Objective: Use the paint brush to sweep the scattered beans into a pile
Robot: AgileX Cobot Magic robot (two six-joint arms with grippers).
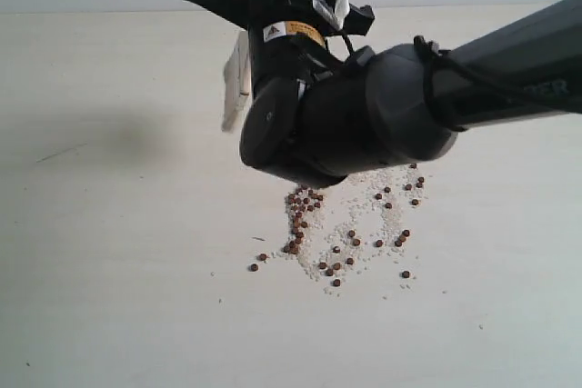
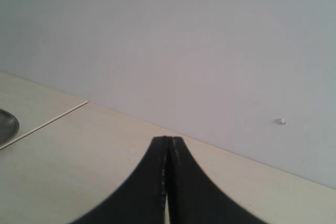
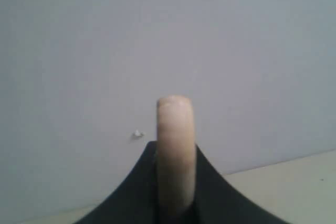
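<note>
Jaws of right gripper point(image 3: 175, 153) clamp handle of paint brush point(image 3: 175, 121), brush apparently off desk point(image 1: 109, 315). Jaws of left gripper point(image 2: 168, 182) pressed together, empty. Scattered beans point(image 1: 338, 241) mid-desk, well clear of far edge (spread wide, not heaped). Likely mid-sweep; next: bristles down beyond stragglers, drag inward.

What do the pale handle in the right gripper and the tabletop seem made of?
The pale rounded handle, clamped in the right gripper, looks like light matte wood, though blur hides grain. The off-white tabletop looks like smooth matte laminate or painted board.
</note>
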